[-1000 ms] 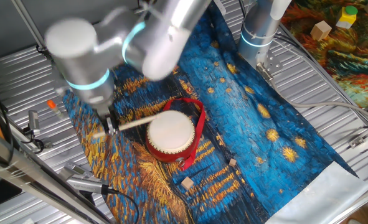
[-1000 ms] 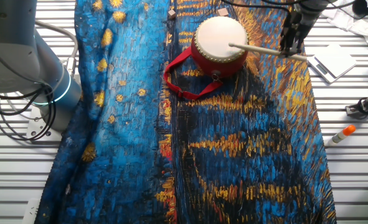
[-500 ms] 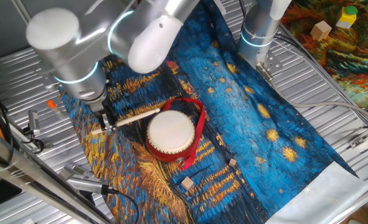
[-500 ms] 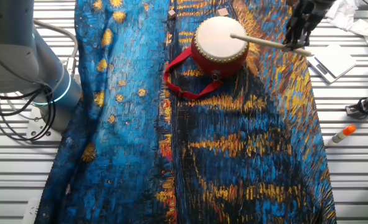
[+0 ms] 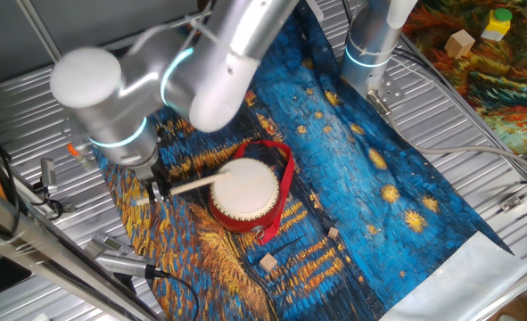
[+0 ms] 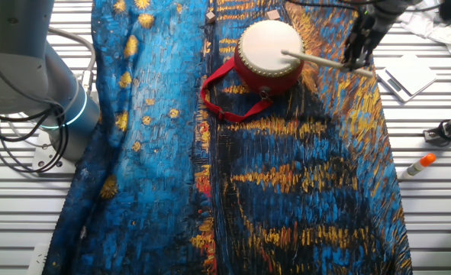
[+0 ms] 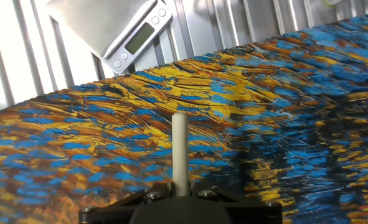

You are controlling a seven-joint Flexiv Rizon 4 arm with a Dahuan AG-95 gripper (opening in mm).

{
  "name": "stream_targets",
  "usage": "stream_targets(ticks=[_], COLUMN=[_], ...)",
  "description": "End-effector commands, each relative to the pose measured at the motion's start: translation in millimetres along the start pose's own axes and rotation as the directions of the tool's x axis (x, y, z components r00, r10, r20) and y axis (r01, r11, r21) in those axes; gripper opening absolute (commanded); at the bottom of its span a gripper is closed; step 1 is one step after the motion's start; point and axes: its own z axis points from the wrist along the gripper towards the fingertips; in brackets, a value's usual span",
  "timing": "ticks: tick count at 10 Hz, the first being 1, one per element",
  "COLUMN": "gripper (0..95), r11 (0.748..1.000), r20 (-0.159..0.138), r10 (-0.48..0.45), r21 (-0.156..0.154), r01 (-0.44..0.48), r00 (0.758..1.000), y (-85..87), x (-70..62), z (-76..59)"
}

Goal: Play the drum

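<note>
**Stick tip on the drum skin**

From my station I see the drum sitting upright on the painted blue-and-gold cloth, cream skin up, red body ringed with gold studs, its red strap looped out on the cloth beside it. I can read no brand, label or lettering on the drum or the stick in any view.

The pale wooden stick reaches from the gripper across to the skin; in the other fixed view its far end lies over the cream surface, apparently touching it, though I cannot be sure of contact. The gripper is closed tight on the stick near its back end, fingers pinching it from both sides.

The hand view shows neither drum nor skin: only the stick rising from between the dark jaws, with the cloth behind it and a digital kitchen scale lying on the slatted metal table. Its display is too small for me to read.

Both fixed views show two small wooden blocks near the drum on the cloth, and only one shows a yellow block on a second painted cloth. Both fixed views show an orange-capped marker on the table slats.
</note>
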Motion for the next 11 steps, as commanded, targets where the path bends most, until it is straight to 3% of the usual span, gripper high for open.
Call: stream_targets(ticks=[1,5,8,11], gripper=[0.0,0.0,0.0,0.0], r11=[1.000,1.000,0.999,0.999], r20=[0.004,0.019,-0.016,-0.022], r10=[0.000,-0.005,-0.043,-0.049], r21=[-0.001,-0.009,-0.016,-0.016], r01=[0.000,0.005,0.043,0.049], r00=[1.000,1.000,0.999,0.999], y=[-1.5,-4.5,-20.0,-23.3], x=[2.7,4.3,13.7,17.3], z=[-0.2,-6.9,-53.5,-64.0])
